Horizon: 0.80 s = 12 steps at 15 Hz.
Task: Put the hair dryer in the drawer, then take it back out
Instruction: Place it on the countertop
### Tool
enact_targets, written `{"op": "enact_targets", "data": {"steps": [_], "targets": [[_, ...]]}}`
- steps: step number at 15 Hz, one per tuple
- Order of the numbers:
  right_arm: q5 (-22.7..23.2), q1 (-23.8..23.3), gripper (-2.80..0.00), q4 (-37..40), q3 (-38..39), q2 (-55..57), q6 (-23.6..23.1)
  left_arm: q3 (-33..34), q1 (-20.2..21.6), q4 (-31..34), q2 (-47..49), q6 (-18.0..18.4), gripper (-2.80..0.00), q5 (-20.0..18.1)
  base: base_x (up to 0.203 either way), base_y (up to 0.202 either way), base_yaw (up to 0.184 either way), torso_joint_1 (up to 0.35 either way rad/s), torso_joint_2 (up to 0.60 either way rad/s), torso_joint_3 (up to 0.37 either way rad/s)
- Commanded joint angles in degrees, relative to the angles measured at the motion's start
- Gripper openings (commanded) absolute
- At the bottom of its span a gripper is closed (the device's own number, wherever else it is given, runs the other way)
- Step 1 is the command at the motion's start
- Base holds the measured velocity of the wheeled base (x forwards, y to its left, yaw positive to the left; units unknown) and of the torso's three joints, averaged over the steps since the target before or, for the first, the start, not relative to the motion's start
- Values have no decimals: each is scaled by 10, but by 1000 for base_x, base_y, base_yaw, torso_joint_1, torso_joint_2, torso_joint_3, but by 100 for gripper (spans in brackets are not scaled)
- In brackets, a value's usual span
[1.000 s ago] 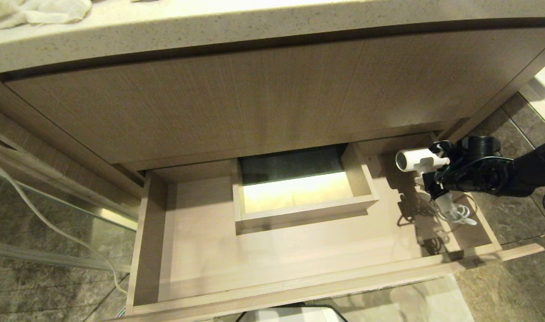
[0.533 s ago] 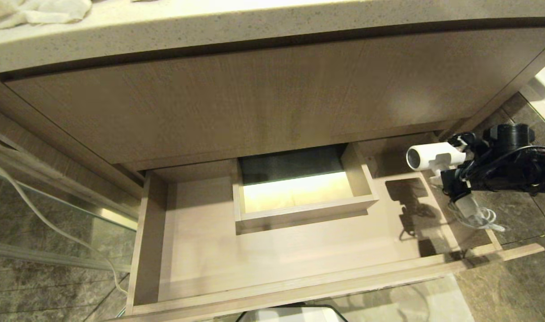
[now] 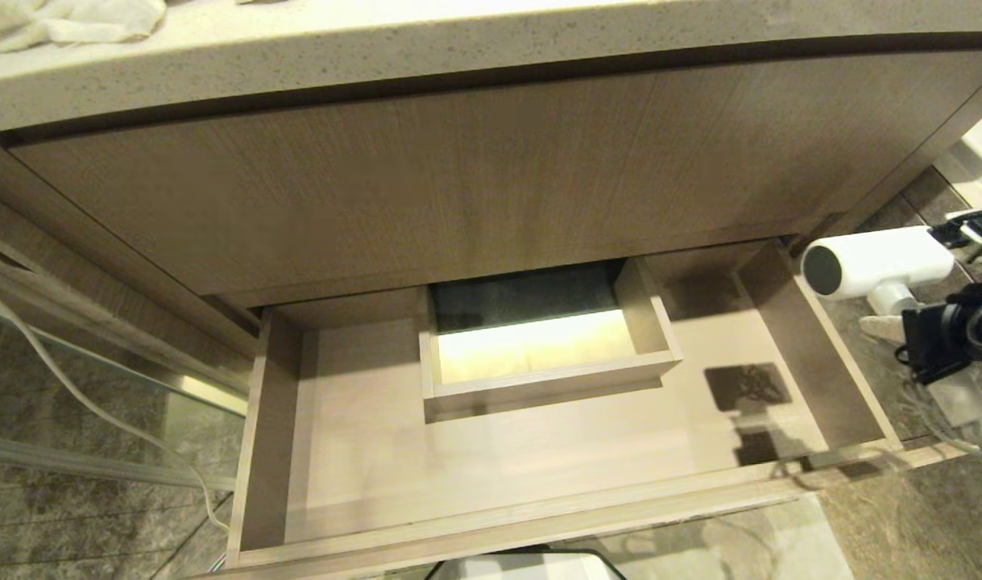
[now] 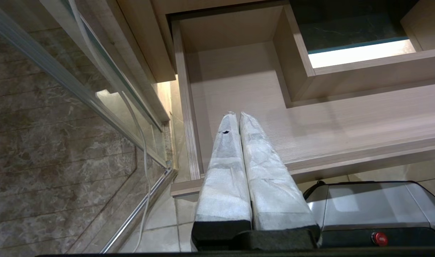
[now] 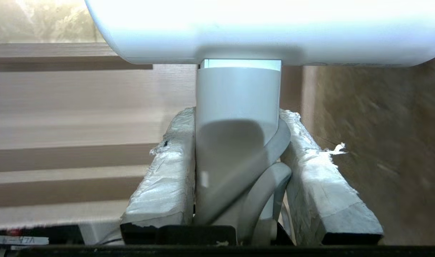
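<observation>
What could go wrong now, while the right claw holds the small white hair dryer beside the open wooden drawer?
1. The right claw grips only the slim handle of the small white hair dryer, pinching the cord too, so the dryer might twist or slip.
2. The loose white cord hangs near the right wall of the light wood-grain drawer and could snag there.

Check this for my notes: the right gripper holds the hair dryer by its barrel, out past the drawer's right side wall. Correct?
Not quite. The right gripper holds the hair dryer by its handle, not its barrel; the right wrist view shows the padded fingers clamped on the handle below the barrel. The rest stands: in the head view it is beyond the drawer's right side wall.
</observation>
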Motion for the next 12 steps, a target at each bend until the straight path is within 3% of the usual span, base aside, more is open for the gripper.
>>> {"op": "enact_targets", "data": {"steps": [1,5,12], "targets": [[-13,-8,-280,6,46,-117,-1,1,0,0,0,0,-280,0,0,0,0,0,0,0],[-91,-14,-280,65,67,-236,0,1,0,0,0,0,-280,0,0,0,0,0,0,0],[-100,-17,-280,92,93,-352,-2,1,0,0,0,0,-280,0,0,0,0,0,0,0]]}}
